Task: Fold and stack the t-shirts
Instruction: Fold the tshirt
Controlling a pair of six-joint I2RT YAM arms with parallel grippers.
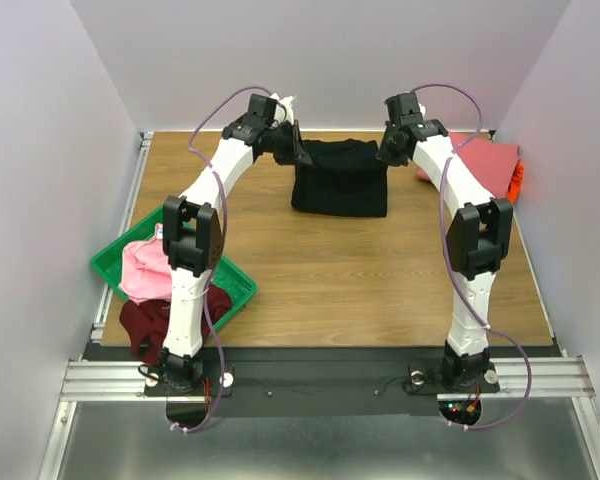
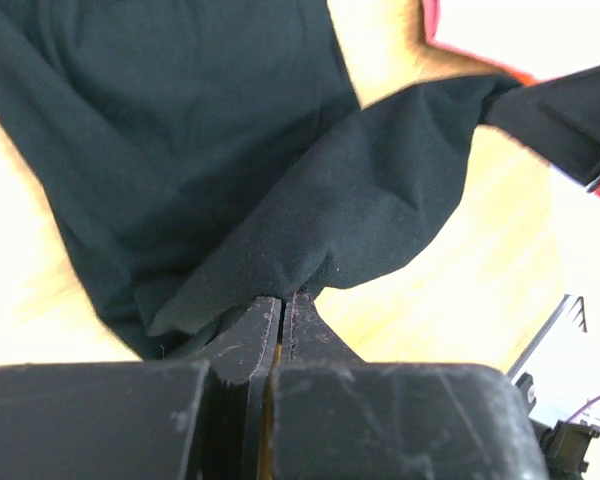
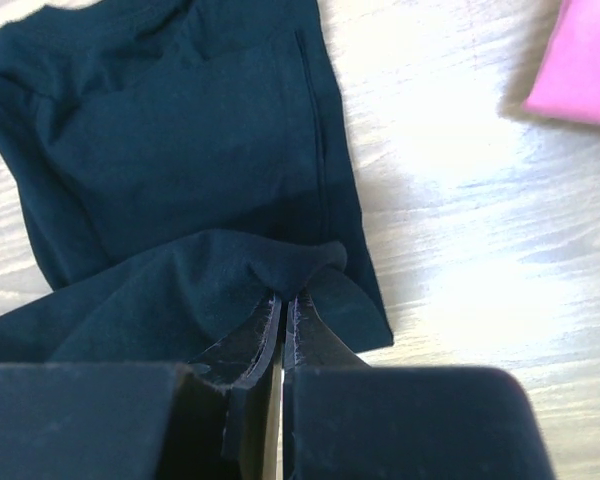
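The black t-shirt (image 1: 340,178) lies partly folded at the far middle of the table. My left gripper (image 1: 298,150) is shut on its far left edge, and the pinched cloth (image 2: 330,230) shows in the left wrist view. My right gripper (image 1: 388,148) is shut on its far right edge, with the cloth (image 3: 180,200) bunched at the fingertips. Both hold that edge lifted above the rest of the shirt. A coral-pink t-shirt (image 1: 488,162) lies folded at the far right on an orange one (image 1: 518,178). A light pink t-shirt (image 1: 145,265) and a dark maroon one (image 1: 155,320) lie crumpled at the near left.
A shallow green tray (image 1: 235,285) at the near left holds the light pink and maroon shirts; the maroon one hangs over its near edge. White walls close in the far, left and right sides. The coral-pink shirt also shows in the right wrist view (image 3: 580,70).
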